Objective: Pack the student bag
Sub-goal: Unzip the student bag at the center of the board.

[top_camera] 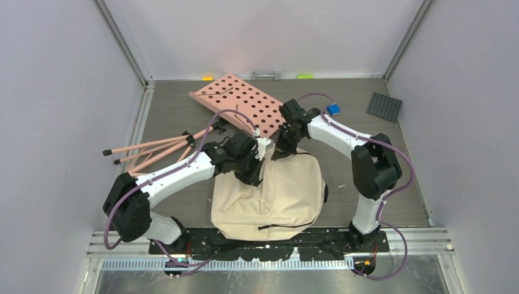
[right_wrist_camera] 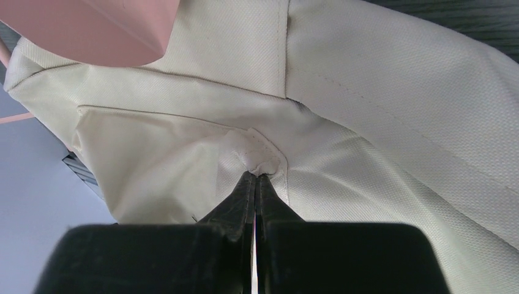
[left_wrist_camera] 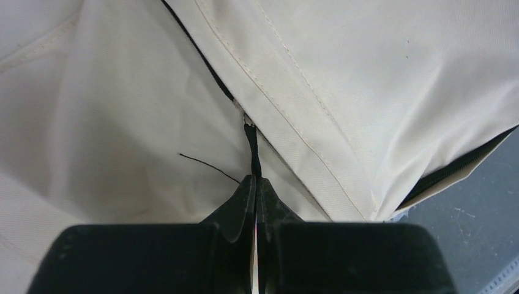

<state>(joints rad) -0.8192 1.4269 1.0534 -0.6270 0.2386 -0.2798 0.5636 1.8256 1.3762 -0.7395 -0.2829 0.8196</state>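
Student bag (top_camera: 269, 196): a cream fabric backpack lying flat on the table (top_camera: 171, 116), just ahead of the two arm bases. Its far end reaches toward the pink perforated board (top_camera: 242, 101).

Left gripper (left_wrist_camera: 257, 184): jaws pressed together on the black zipper pull (left_wrist_camera: 252, 150), a thin cord hanging from the slider beside a stitched seam. The black zipper track (left_wrist_camera: 202, 58) runs away from it. Whether the teeth have parted cannot be told.

Right gripper (right_wrist_camera: 256, 179): jaws pressed together on a small puckered fold of cream cloth at the bag's far end, close to a corner of the board.

Handling, judged from these views:
- The student bag is soft, limp woven cloth that creases wherever it is pinched and keeps no shape of its own.
- It lies slack and low, so it is probably light and nearly empty.
- A pinch is likely to lift only the layer it holds, not the whole body.
- The weave looks matte, so it should grip well.
- The cord pull is narrow and could slide out of the jaws under a hard tug.

Sound places to take hold are the pull, the doubled seams and the black straps. Moving the slider probably calls for one claw anchoring the cloth while the other draws along the track.
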